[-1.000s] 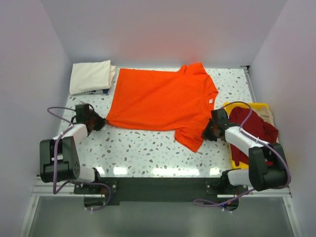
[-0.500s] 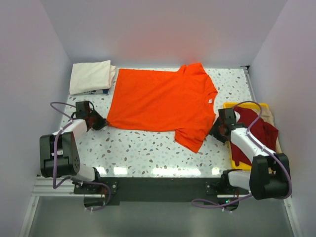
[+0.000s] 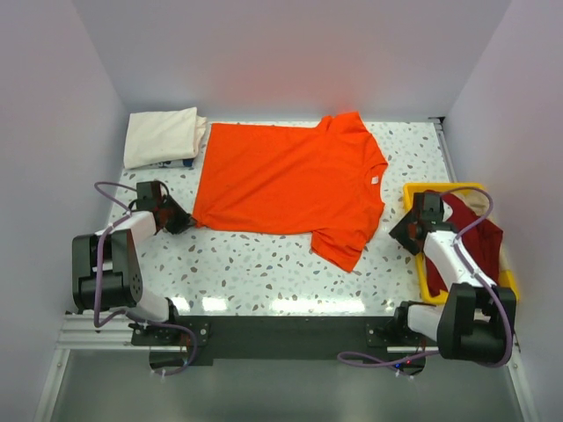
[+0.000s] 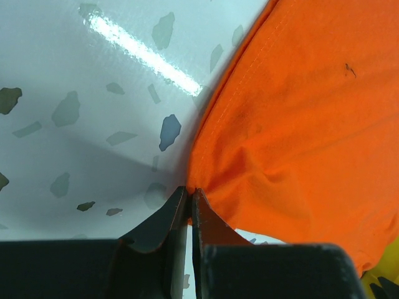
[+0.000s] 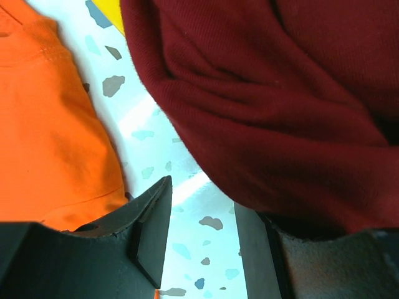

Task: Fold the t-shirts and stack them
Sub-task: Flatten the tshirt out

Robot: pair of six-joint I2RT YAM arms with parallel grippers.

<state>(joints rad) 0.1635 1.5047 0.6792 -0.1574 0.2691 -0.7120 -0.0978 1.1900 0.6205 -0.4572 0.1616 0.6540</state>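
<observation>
Orange tee (image 3: 286,185) flat at table (image 3: 264,264) ctr, long axis 9-to-3: hem at 9, neck at 3, sleeves at 12 and 5. Cream tee (image 3: 161,136) folded at 10. Dark red tee (image 3: 479,233) crumpled in yellow tray (image 3: 422,189) at 4.

My L arm sits low at 8. L gripper (image 4: 189,192) points toward 3, jaws nearly together, thin slit. Orange hem corner is bunched at the tips; can't tell if clamped.

R arm is bent at 4. R gripper (image 5: 199,212) has jaws part open, nothing in them, over bare table btwn orange sleeve and dark red tee.
</observation>
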